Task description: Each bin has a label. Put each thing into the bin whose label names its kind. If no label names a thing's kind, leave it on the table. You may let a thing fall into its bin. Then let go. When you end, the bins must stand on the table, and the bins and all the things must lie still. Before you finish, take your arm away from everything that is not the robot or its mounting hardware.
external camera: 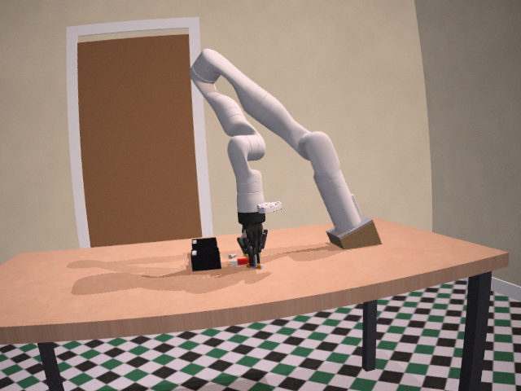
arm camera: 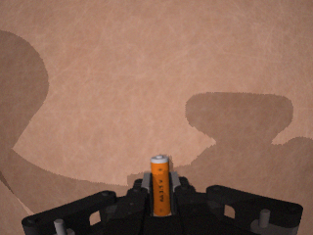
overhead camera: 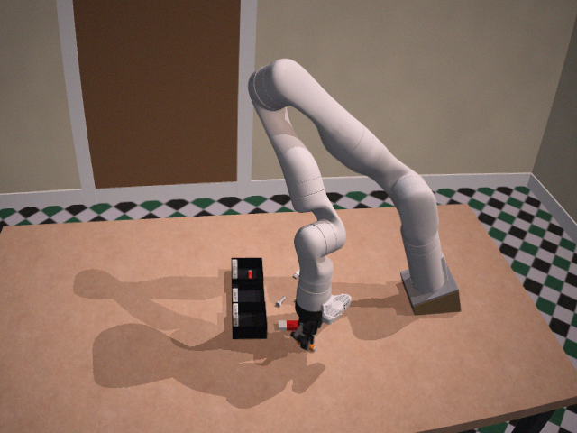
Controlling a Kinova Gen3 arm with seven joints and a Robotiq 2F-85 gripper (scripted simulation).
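Observation:
My gripper (overhead camera: 305, 345) (external camera: 254, 265) (arm camera: 160, 183) points down at the table and is shut on an orange AA battery (overhead camera: 313, 347) (external camera: 260, 266) (arm camera: 160, 196), with a pad at each side. The battery is at table height. Three joined black bins (overhead camera: 250, 333) (external camera: 206, 260) stand left of the gripper; their white labels are too small to read. A small red thing (overhead camera: 250, 273) lies in the back bin. A red and white block (overhead camera: 292, 325) (external camera: 242, 261) lies just left of the gripper. A grey bolt (overhead camera: 280, 301) (external camera: 232, 256) lies between bins and arm.
A small white thing (overhead camera: 296, 274) lies behind the bolt, partly hidden by the arm. A yellow thing shows barely beside the gripper in the exterior view. The arm's base stands on a wedge block (overhead camera: 437, 300) (external camera: 357, 236) at the right.

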